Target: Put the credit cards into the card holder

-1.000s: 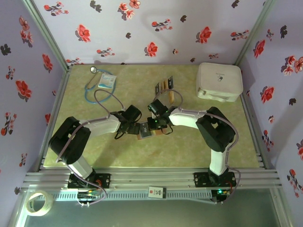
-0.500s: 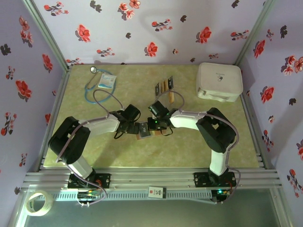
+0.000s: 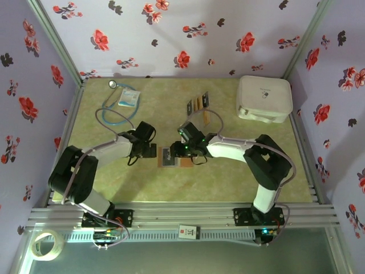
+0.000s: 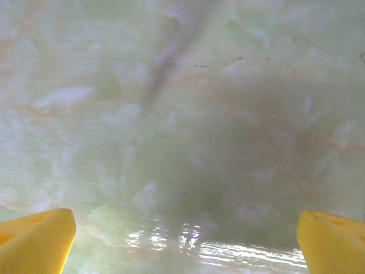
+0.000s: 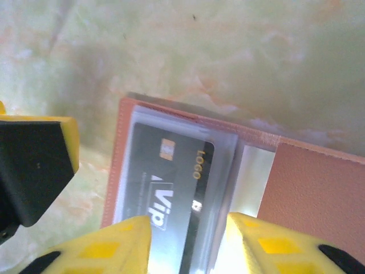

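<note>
The card holder [image 3: 174,161] lies open mid-table, reddish-brown with a clear pocket. In the right wrist view a black VIP credit card [image 5: 171,182] lies flat inside that pocket, beside the holder's brown flap [image 5: 319,188]. My right gripper [image 5: 188,251] hovers low over the card, its yellow fingers [image 5: 97,248] apart on either side and open; from above it [image 3: 183,150] sits at the holder's far edge. More credit cards [image 3: 198,104] lie farther back, one orange [image 3: 207,116]. My left gripper [image 3: 150,152] stands left of the holder, wide open [image 4: 185,251] over bare table.
A big white rounded case [image 3: 264,98] sits at the back right. A stethoscope [image 3: 113,109] and a small packet [image 3: 129,97] lie at the back left. A tape roll [image 3: 44,244] rests below the table's front rail.
My right gripper's jaws have parted, leaving the black card in the pocket. The left arm has drawn back to the left, away from the card holder.
</note>
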Robot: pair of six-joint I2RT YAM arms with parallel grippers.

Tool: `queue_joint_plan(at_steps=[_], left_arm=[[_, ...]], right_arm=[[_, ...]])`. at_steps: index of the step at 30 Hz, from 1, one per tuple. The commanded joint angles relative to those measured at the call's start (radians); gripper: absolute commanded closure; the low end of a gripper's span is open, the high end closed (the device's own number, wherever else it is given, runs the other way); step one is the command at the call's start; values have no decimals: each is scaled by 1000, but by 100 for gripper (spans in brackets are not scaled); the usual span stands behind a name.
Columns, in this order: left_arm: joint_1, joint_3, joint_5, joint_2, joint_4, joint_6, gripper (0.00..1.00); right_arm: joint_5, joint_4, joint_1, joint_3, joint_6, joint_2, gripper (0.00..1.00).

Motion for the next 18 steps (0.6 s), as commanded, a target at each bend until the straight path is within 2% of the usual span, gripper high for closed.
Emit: queue_joint_plan(at_steps=[1,9,18], left_arm=[[14,1,-13,-49,-52,22,0],[17,-22,42,-129,-30,45,0],[1,-66,236,-174,73,58,0]], right_arm=[[50,-60,-8,3,-32,-75,57],[159,-150,-60,-63,-74,-212,51],[175,-145,-131,-211,-58,-300,48]])
